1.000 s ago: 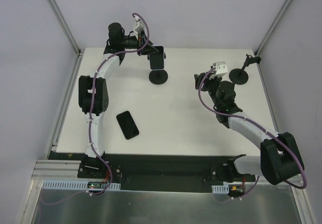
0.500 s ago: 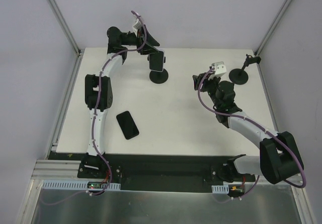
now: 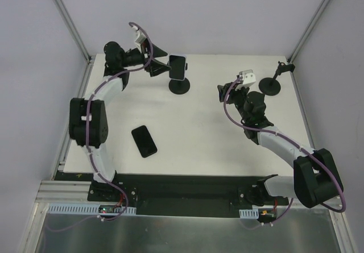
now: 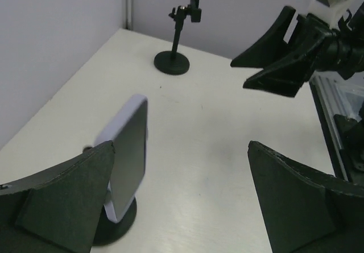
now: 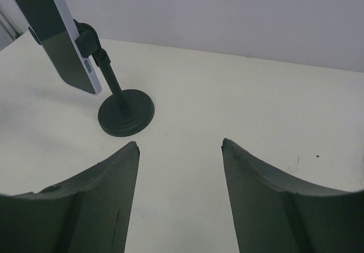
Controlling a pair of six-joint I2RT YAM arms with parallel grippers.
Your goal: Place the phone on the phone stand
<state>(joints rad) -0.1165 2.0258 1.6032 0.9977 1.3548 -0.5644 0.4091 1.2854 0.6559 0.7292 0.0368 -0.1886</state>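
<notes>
A white-cased phone (image 3: pixel 178 66) sits tilted in the clamp of the black phone stand (image 3: pixel 180 86) at the back of the table. In the left wrist view that phone (image 4: pixel 128 149) rests over the stand's round base (image 4: pixel 116 225), just beside my left finger. My left gripper (image 3: pixel 160 65) is open, just left of the phone, holding nothing. In the right wrist view the phone (image 5: pixel 54 34) and the stand (image 5: pixel 125 114) lie ahead on the left. My right gripper (image 3: pixel 223 91) is open and empty, hovering right of the stand.
A second, dark phone (image 3: pixel 144 141) lies flat on the table near the front left. An empty second stand (image 3: pixel 272 84) is at the back right, also visible as a stand (image 4: pixel 173 62) in the left wrist view. White walls enclose the table.
My left gripper opened, let go of the white-cased phone on the stand, and drew back to the left. The right arm stayed still.
</notes>
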